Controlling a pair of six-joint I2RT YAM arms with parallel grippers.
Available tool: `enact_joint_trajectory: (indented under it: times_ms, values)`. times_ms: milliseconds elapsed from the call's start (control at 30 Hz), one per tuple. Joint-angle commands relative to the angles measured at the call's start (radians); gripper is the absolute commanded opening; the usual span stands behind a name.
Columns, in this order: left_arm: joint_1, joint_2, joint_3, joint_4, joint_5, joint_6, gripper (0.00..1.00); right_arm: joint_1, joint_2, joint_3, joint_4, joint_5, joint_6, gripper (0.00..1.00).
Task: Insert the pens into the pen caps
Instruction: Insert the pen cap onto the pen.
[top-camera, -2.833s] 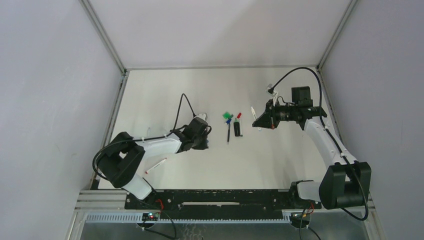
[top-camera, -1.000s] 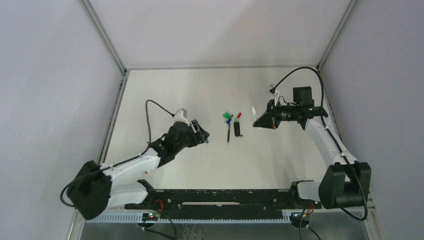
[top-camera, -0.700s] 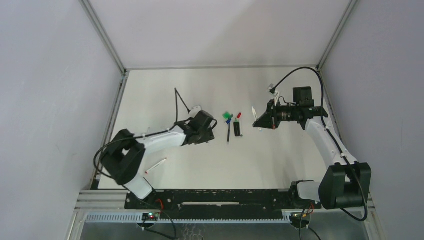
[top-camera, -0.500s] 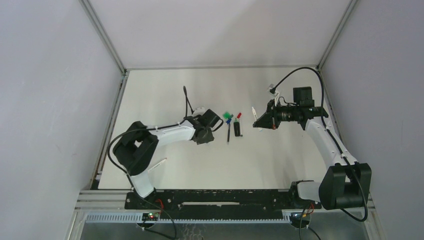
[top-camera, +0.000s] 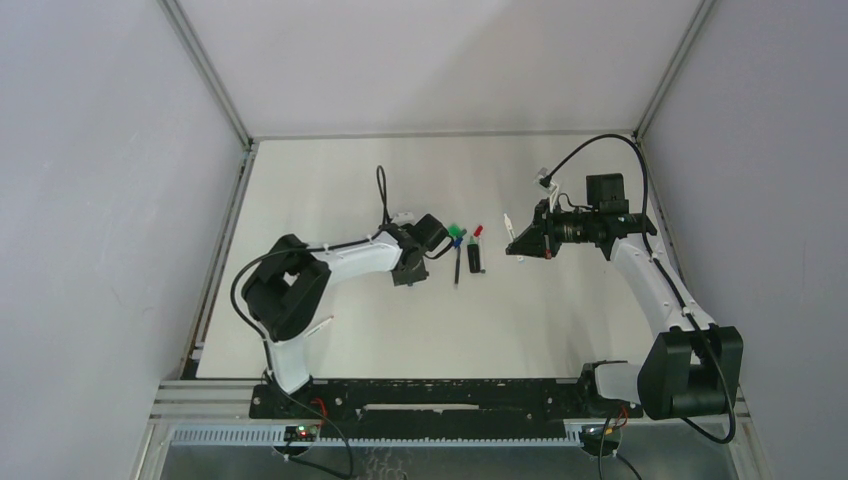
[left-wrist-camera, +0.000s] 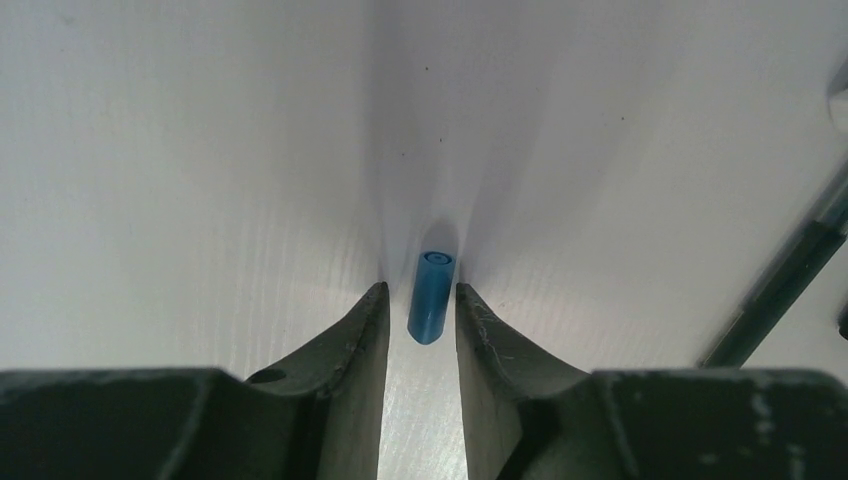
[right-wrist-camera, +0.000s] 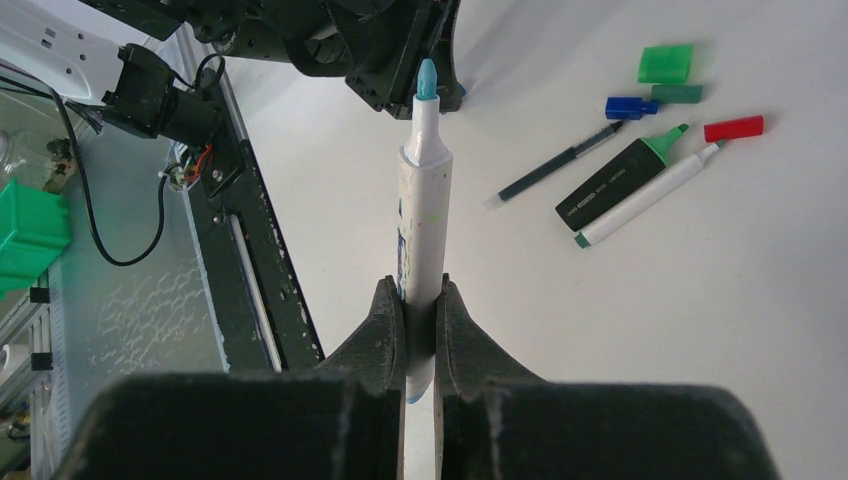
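Pale grey walls and an aluminium frame close in a white counter (top-camera: 330, 180). Near its middle the left gripper (left-wrist-camera: 420, 295) sits low at the surface, fingers apart. A small blue cylindrical plastic cap (left-wrist-camera: 431, 297) lies flat on the counter between the fingertips, its ringed end pointing toward the wrist camera. A thin gap shows on each side of it.

Over the right side of the counter, the right gripper (right-wrist-camera: 420, 300) hangs clear of the surface. It is clamped on the lower barrel of a white plastic marker with a light blue tip (right-wrist-camera: 422, 190), the tip pointing away from the gripper.

Between the two arms lies a loose cluster:
- a bright green cap (right-wrist-camera: 666, 63)
- a darker green cap (right-wrist-camera: 677, 93)
- a dark blue cap (right-wrist-camera: 630, 107)
- a slim dark pen (right-wrist-camera: 555, 165)
- a thick black highlighter with a green tip (right-wrist-camera: 620, 180)
- a slim white pen (right-wrist-camera: 650, 195), with a red cap (right-wrist-camera: 733, 128) just beside its far end

Off the counter's edge a green plastic bin (right-wrist-camera: 30, 235) shows; its contents cannot be seen
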Motion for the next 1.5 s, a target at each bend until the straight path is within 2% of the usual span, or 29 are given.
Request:
enact_joint_trajectory:
  times_ms: [0, 233, 533, 633, 700, 933, 1100, 1233, 1467]
  values:
    - [-0.005, 0.03, 0.04, -0.031, -0.023, 0.024, 0.35, 0.003, -0.028, 0.033, 0.005, -0.022, -0.024, 0.05]
    - [-0.005, 0.057, 0.056, -0.026, -0.006, 0.048, 0.33, 0.003, -0.03, 0.033, 0.003, -0.022, -0.023, 0.05]
    - [0.0, 0.064, 0.033, 0.008, 0.058, 0.066, 0.17, 0.0, -0.033, 0.034, 0.002, -0.025, -0.024, 0.05]
    - [0.0, 0.052, 0.011, 0.034, 0.074, 0.074, 0.06, 0.0, -0.033, 0.034, 0.001, -0.025, -0.025, 0.05]
    - [0.0, 0.028, -0.015, 0.051, 0.071, 0.075, 0.01, 0.0, -0.033, 0.033, -0.002, -0.028, -0.026, 0.05]
    - [-0.001, -0.13, -0.094, 0.109, 0.038, 0.088, 0.0, 0.021, -0.041, -0.02, 0.066, -0.1, 0.007, 0.05]
    - [-0.003, -0.269, -0.197, 0.231, 0.073, 0.079, 0.0, 0.106, -0.05, -0.081, 0.169, -0.115, 0.037, 0.04]
    - [-0.005, -0.375, -0.307, 0.393, 0.137, 0.058, 0.0, 0.176, -0.035, -0.125, 0.253, -0.101, 0.07, 0.03]
    - [-0.013, -0.527, -0.496, 0.772, 0.226, 0.023, 0.0, 0.297, 0.019, -0.149, 0.323, -0.063, 0.103, 0.0]
